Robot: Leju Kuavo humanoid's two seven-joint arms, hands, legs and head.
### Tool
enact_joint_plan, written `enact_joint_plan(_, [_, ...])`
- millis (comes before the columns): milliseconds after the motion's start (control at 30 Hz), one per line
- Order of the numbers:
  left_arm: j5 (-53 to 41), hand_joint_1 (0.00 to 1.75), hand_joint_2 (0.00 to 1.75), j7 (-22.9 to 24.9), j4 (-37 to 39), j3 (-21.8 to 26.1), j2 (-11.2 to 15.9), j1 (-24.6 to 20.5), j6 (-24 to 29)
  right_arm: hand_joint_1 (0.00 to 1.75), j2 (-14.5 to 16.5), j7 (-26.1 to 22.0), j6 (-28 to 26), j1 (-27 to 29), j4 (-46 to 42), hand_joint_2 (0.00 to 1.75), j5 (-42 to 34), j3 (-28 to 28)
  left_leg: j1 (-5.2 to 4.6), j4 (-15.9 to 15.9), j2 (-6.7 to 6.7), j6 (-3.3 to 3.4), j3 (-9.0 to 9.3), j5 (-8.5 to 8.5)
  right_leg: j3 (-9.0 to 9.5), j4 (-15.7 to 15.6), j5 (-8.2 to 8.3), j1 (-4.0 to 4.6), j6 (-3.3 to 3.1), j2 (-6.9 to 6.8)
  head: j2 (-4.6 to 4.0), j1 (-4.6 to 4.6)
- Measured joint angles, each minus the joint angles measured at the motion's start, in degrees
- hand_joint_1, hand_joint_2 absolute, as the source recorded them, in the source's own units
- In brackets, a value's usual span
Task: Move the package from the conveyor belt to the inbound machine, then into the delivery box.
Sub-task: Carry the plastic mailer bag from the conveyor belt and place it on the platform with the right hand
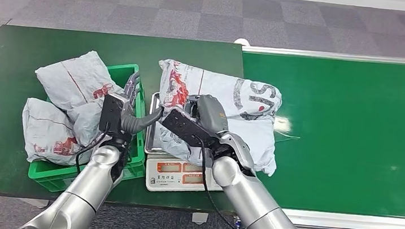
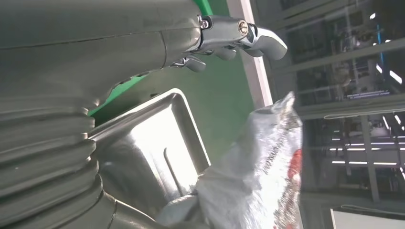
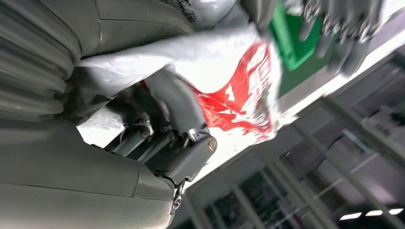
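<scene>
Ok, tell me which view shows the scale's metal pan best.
The left wrist view: the scale's metal pan lies bare and close, rim and shiny floor visible beside the package. In the head view only a strip of its edge peeks out beneath the package. In the right wrist view I cannot make it out.

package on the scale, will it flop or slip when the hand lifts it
Likely floppy: the package is a wrinkled soft bag, draping over the scale tray's edge. Probably slippery, since its film looks glossy. The right hand grips one end, so the rest would likely sag.
</scene>
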Motion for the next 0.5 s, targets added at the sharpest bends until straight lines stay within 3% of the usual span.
enact_joint_plan(133, [-0.5, 0.00, 1.75, -0.1, 0.6, 0.3, 0.2, -1.0, 0.1, 0.00, 0.0, -0.5, 0.1, 0.0, -0.3, 1.75, -0.6, 0.2, 0.00, 0.0, -0.01, 0.00, 0.00, 0.00, 0.01, 0.0, 0.00, 0.00, 0.00, -0.01, 0.00, -0.01])
enact_joint_plan(500, [-0.7, 0.00, 1.75, -0.2, 0.9, 0.7, 0.8, -1.5, 0.7, 0.00, -1.5, 1.1, -0.6, -1.0, -2.1, 1.75, -0.9, 0.5, -0.01, 0.0, -0.01, 0.01, -0.05, -0.01, -0.03, 0.0, 0.00, -0.01, 0.00, 0.00, 0.00, 0.00])
